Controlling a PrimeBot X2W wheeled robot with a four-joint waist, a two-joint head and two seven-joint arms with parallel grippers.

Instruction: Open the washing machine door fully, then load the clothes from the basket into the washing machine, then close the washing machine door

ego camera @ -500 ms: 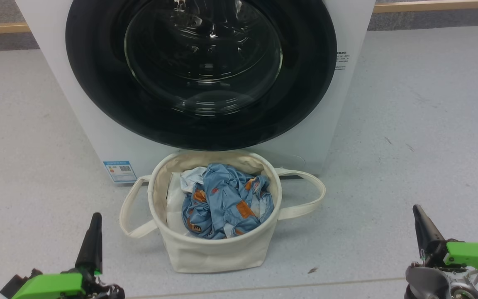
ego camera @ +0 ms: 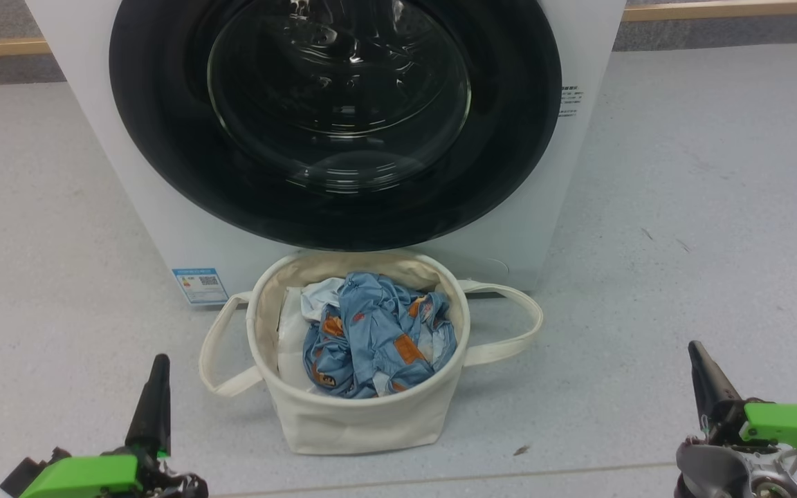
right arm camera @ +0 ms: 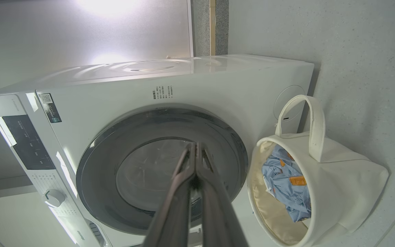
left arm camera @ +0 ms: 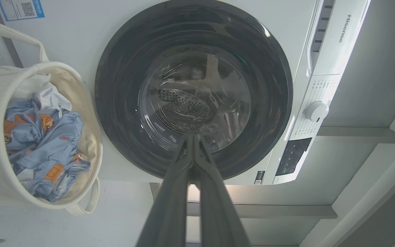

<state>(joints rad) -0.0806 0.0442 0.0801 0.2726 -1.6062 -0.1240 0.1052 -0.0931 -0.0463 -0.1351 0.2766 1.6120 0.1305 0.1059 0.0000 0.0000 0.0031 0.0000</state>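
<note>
Your left claw [ego camera: 160, 361] sat at 7 o'clock in the head view, its two dark fingers pinched together to a single point and gripping nothing. Your right claw [ego camera: 694, 347] sat at 5 o'clock, likewise pressed closed and empty. Both pointed toward 12 o'clock above the grey floor [ego camera: 682, 207], well apart from each other and from everything else. Between them, just below the view's centre, the basket [ego camera: 357, 415] stood upright on the floor, with its two loop handles drooping out toward 9 and 3 o'clock. The clothes [ego camera: 378, 332] lay crumpled inside it, filling the middle and the 3 o'clock side, with a white cloth [ego camera: 293, 325] tucked against the 9 o'clock wall. At 12 o'clock from the basket stood the washing machine [ego camera: 516, 242], with the basket's far rim just beside its front. The washing machine door [ego camera: 163, 138] was closed flat against that front, and you could see the perforated drum through its glass in the left wrist view. A small blue label [ego camera: 199, 285] sat low on the machine, at 10 o'clock from the basket.
</note>
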